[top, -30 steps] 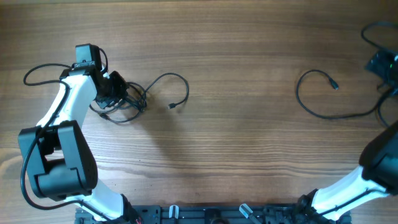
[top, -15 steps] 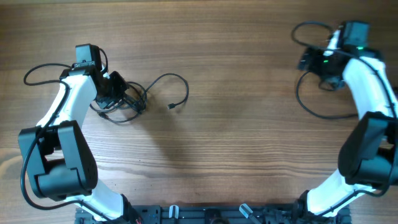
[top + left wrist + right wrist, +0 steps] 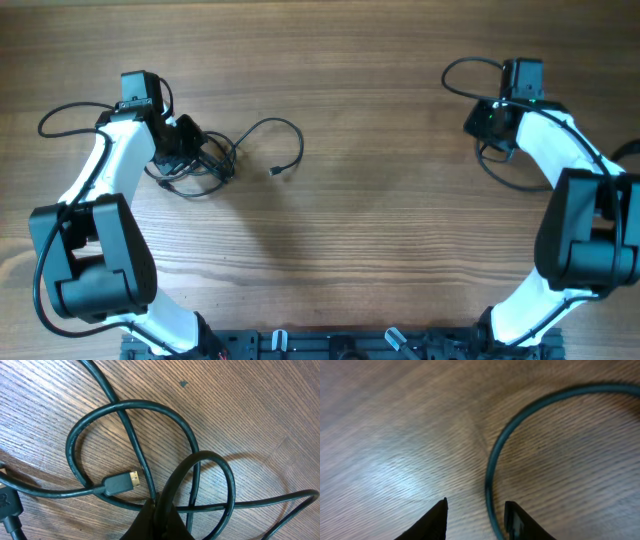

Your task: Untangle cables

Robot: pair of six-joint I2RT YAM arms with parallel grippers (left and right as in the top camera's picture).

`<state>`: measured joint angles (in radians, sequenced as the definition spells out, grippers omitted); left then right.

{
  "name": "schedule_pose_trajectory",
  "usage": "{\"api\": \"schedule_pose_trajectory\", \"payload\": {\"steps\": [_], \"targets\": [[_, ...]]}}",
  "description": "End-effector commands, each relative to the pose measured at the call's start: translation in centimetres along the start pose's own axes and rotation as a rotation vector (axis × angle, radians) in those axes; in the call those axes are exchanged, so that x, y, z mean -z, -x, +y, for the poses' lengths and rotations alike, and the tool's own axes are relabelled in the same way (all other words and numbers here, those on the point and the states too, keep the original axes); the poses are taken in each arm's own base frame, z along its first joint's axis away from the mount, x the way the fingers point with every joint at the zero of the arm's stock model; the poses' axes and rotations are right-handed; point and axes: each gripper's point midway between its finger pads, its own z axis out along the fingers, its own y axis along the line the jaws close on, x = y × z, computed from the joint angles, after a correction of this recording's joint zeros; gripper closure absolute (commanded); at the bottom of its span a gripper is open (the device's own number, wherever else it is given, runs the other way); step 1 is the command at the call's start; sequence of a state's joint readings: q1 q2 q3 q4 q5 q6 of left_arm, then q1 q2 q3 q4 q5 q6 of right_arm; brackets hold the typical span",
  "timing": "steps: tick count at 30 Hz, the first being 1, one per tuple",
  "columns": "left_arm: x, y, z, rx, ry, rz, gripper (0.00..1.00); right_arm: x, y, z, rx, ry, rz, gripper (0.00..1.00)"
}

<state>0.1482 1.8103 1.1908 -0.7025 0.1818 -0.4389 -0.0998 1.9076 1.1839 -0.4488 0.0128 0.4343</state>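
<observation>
Left claw (image 3: 159, 506) clenched on tangled cables (image 3: 117, 483) on the table (image 3: 250, 400); right claw (image 3: 476, 510) closing astride 1 separate cable (image 3: 489, 480).

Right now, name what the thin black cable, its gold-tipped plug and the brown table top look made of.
Thin black cable: probably rubbery plastic jacket, smooth, faint sheen.
Gold-tipped plug: moulded black plastic, shiny metal tip.
Brown table top: wood or wood-look laminate, visible grain.

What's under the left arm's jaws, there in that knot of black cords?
The jaws pinch one loop of the cables. Below lie crossing strands, a gold-tipped plug and the wooden table. Where the pinched loop runs beneath the jaws is covered.
</observation>
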Motion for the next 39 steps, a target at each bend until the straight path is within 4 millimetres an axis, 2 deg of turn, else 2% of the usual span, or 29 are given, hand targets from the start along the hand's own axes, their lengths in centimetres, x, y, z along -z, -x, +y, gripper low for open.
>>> {"api": "schedule_pose_trajectory", "payload": {"steps": [1, 3, 4, 8, 12, 19, 25, 27, 30, 32, 33, 35, 36, 37, 38, 39], "targets": [[-0.5, -0.4, -0.2, -0.016, -0.004, 0.023, 0.96, -2.2, -0.6, -1.1, -0.037, -0.050, 0.004, 0.61], [-0.5, -0.4, -0.2, -0.016, -0.004, 0.023, 0.96, -3.0, -0.5, -1.2, -0.037, -0.053, -0.003, 0.61], [-0.5, -0.4, -0.2, -0.016, -0.004, 0.023, 0.96, -3.2, -0.4, -1.2, -0.037, -0.058, -0.005, 0.65], [-0.5, -0.4, -0.2, -0.016, -0.004, 0.023, 0.95, -4.2, 0.3, -2.6, -0.039, -0.133, -0.051, 0.95], [-0.5, -0.4, -0.2, -0.016, -0.004, 0.022, 0.95, -4.2, 2.0, -4.2, -0.052, -0.209, -0.132, 0.96], [-0.5, -0.3, -0.2, -0.017, -0.004, 0.018, 0.94, -3.3, 7.2, -7.5, -0.151, -0.223, -0.309, 0.96], [-0.5, 0.0, -0.2, -0.018, 0.001, 0.005, 0.92, -2.0, 10.8, -13.8, -0.263, -0.264, -0.418, 0.96], [-0.5, 0.1, -0.3, -0.020, -0.002, 0.000, 0.91, -1.0, 12.2, -16.8, -0.211, -0.307, -0.447, 0.96], [-0.5, 0.1, -0.3, -0.019, -0.002, 0.000, 0.91, -0.1, 13.2, -19.0, -0.145, -0.357, -0.438, 0.95], [-0.5, 0.1, -0.3, -0.019, -0.002, 0.000, 0.91, 0.1, 13.2, -20.2, -0.168, -0.370, -0.431, 0.89], [-0.5, 0.1, -0.3, -0.020, -0.002, 0.000, 0.91, 0.1, 12.8, -20.9, -0.232, -0.368, -0.428, 0.88], [-0.5, 0.2, -0.3, -0.020, -0.004, -0.003, 0.91, -0.1, 12.3, -21.4, -0.309, -0.345, -0.415, 0.85], [-0.5, 0.3, -0.3, -0.021, -0.005, -0.006, 0.91, -0.4, 12.0, -21.0, -0.337, -0.300, -0.398, 0.75], [-0.5, 0.3, -0.4, -0.020, -0.005, -0.006, 0.91, -0.6, 12.0, -20.6, -0.332, -0.269, -0.388, 0.57], [-0.5, 0.3, -0.4, -0.021, -0.007, -0.009, 0.90, -0.8, 11.9, -20.0, -0.324, -0.234, -0.377, 0.43], [-0.5, 0.4, -0.4, -0.021, -0.007, -0.009, 0.90, -0.8, 11.9, -20.0, -0.322, -0.230, -0.374, 0.40]]}}
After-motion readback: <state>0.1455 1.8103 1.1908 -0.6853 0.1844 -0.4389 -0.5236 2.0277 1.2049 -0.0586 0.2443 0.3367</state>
